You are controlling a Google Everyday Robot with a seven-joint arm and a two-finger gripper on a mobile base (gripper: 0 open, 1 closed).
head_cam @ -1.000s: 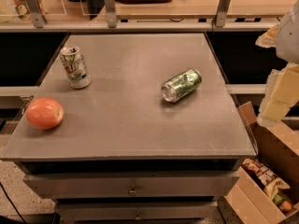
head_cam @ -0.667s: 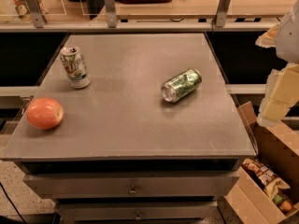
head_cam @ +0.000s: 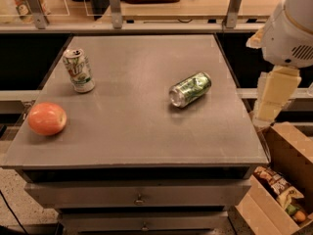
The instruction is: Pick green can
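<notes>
The green can (head_cam: pixel 190 89) lies on its side right of the middle of the grey table (head_cam: pixel 137 136), its silver end toward the front left. Its body is dark green with a pale mottled pattern. My arm's white housing (head_cam: pixel 291 31) hangs at the right edge of the view. Below it my cream-coloured gripper (head_cam: pixel 272 98) points down just past the table's right edge. It is to the right of the green can, apart from it, and holds nothing that I can see.
A mostly white can with a green-and-red logo (head_cam: pixel 78 70) stands upright at the table's left. An orange-red apple (head_cam: pixel 47 118) lies near the front left corner. An open cardboard box (head_cam: pixel 281 190) with snacks sits on the floor at the right. A railed counter (head_cam: pixel 171 13) runs behind.
My arm and gripper have shifted slightly left, closer to the table's right edge. The cans and the apple have not moved.
</notes>
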